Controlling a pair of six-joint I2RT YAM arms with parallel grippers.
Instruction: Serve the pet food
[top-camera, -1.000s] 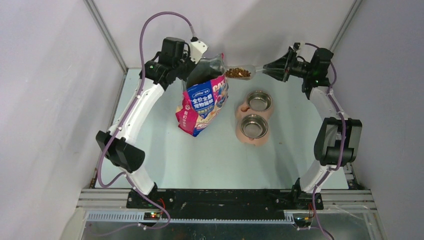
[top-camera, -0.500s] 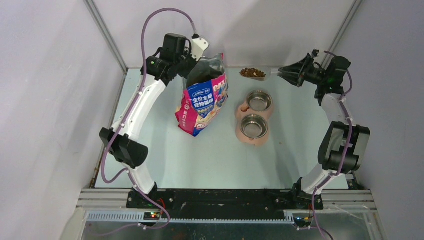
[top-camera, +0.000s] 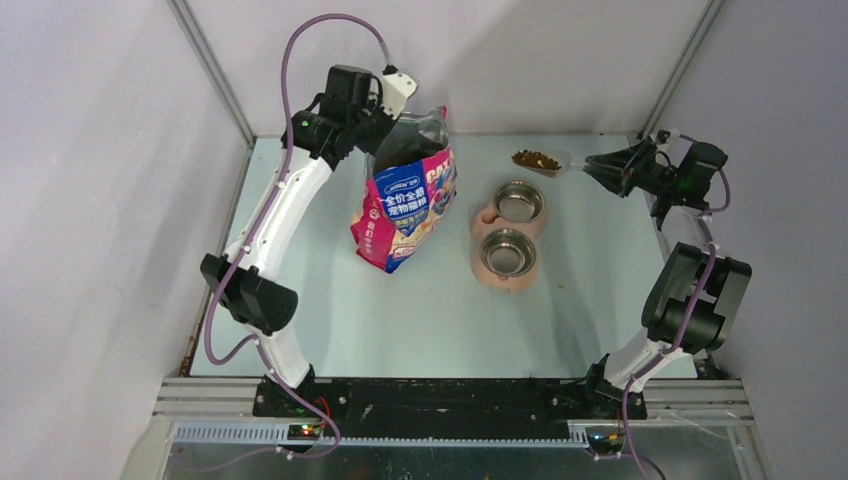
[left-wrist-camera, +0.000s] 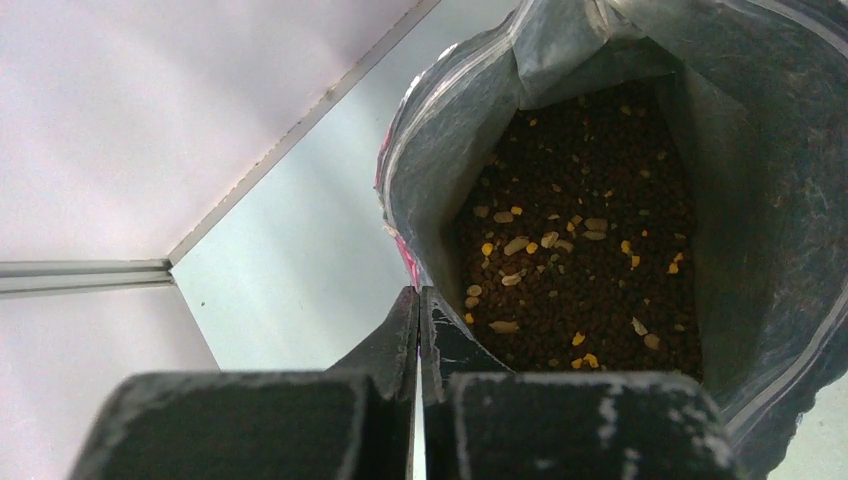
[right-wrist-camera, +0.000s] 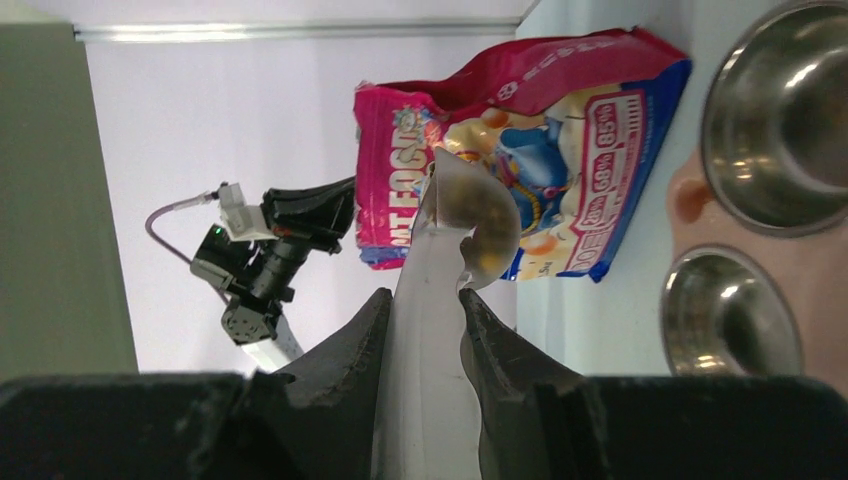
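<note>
Holding one scoop (top-camera: 570, 163) of pet food (top-camera: 536, 159) — right hand (top-camera: 592, 165); two bowls (top-camera: 518, 202) (top-camera: 508, 251), one bag (top-camera: 405, 205)

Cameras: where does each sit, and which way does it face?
Top external: above and behind, facing down at the table; both arms show.
Left wrist: above the open bag, facing its kibble; left gripper pinches the rim.
Right wrist: rolled sideways, facing bag and steel bowls; right gripper clamps the scoop.
Both wrist views share the bag.
</note>
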